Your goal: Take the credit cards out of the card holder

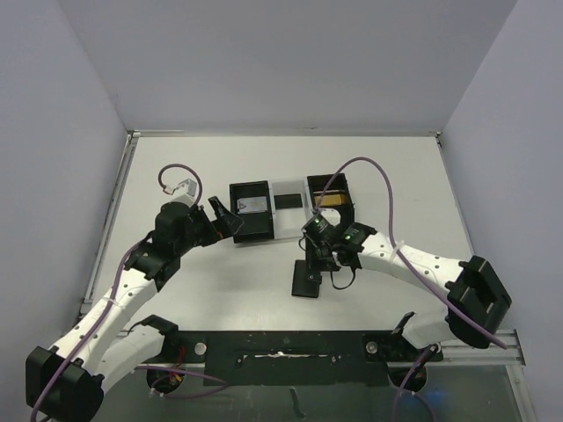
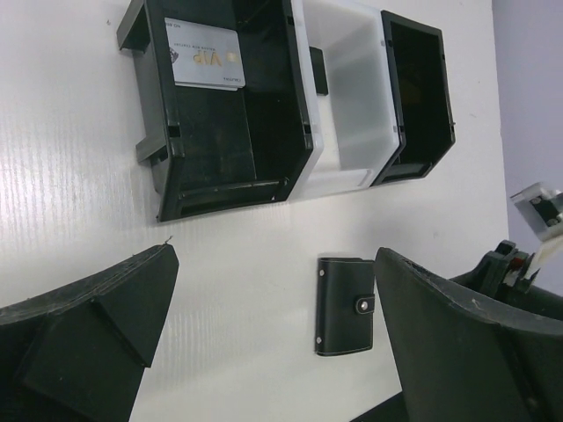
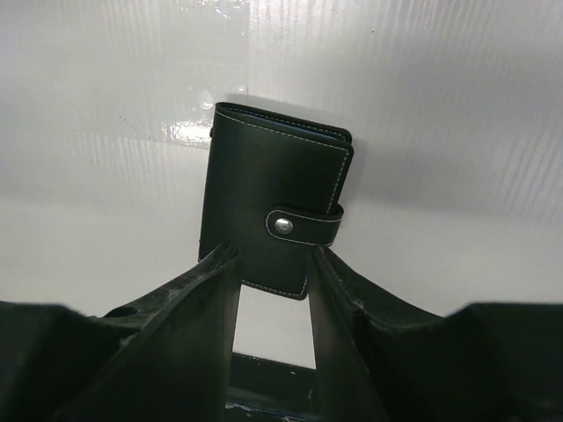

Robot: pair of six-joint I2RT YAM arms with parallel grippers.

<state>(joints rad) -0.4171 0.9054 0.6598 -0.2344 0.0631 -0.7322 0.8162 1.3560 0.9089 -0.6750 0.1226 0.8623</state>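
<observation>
Card (image 2: 204, 54), pale, lying flat in a far corner of the black box (image 2: 220, 167): large letters "VIP", seen upside down from the left wrist. Short lines of small print along the card's edges, too fine to read.

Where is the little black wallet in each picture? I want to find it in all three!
Top view: the card holder lies closed, just below the middle.
Left wrist view: low down, a bit right of the middle.
Right wrist view: big, right in the middle.
Shared landmark: its snap tab, clear in both wrist views, too small to see from the top.
</observation>
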